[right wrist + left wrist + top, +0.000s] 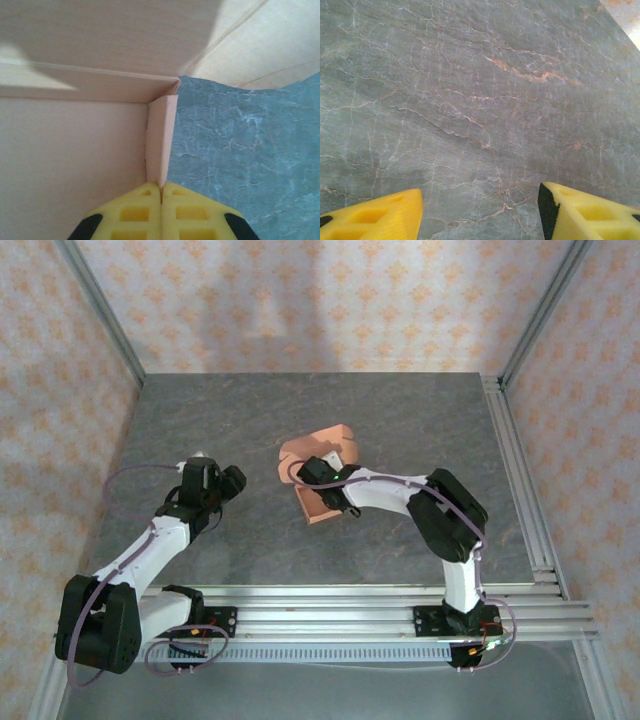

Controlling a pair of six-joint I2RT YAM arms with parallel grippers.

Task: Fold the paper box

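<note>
The salmon-orange paper box (322, 468) sits half-formed near the middle of the table, with raised walls and a flap standing up at the back. My right gripper (322, 480) reaches into it from the right. In the right wrist view its yellow fingers (161, 192) are shut on the box's upright side wall (162, 140), pinching the thin card short of the corner where two walls meet. My left gripper (226, 483) hovers over bare table to the left of the box, apart from it. Its yellow fingertips (380, 215) stand wide open with nothing between them.
The grey marbled table (400, 420) has free room all round the box. An aluminium rail (520, 480) runs along the right edge and more rails (350, 605) cross the front by the arm bases. Patterned walls close the back and sides.
</note>
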